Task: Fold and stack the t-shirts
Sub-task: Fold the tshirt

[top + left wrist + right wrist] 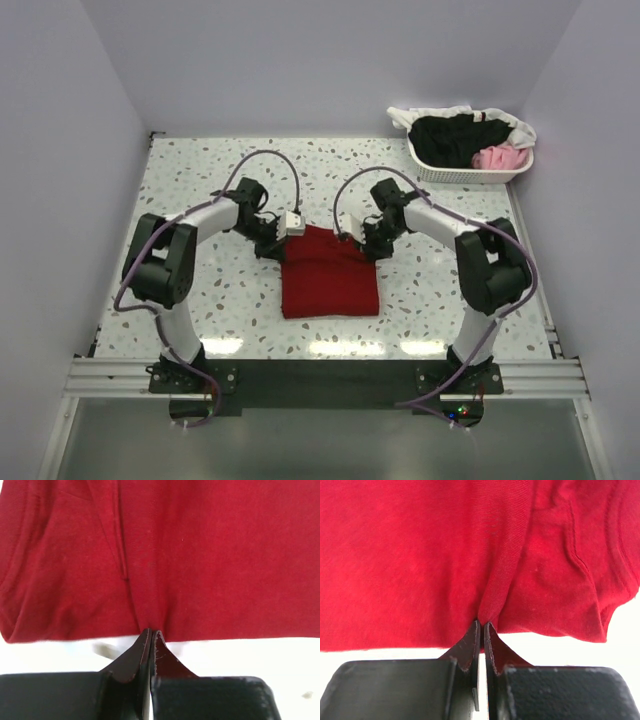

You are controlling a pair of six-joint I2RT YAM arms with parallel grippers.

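The dark red t-shirt (pixel 330 280) lies folded into a rough rectangle on the table between the two arms. At its far left corner my left gripper (pixel 284 231) is shut on the hem, and the cloth (pixel 200 555) puckers toward the closed tips (pixel 151 632). My right gripper (pixel 359 237) is at the far right corner, shut on a raised fold of the same shirt (pixel 420 555), which runs into its tips (pixel 482 625). A sleeve (pixel 600 570) shows at the right of the right wrist view.
A white slotted basket (pixel 470 178) stands at the table's far right corner. It holds a black t-shirt (pixel 450 138), a pink t-shirt (pixel 500 157) and a white t-shirt (pixel 440 112) draped over its rim. The speckled tabletop (pixel 200 180) is bounded by walls at left, right and back.
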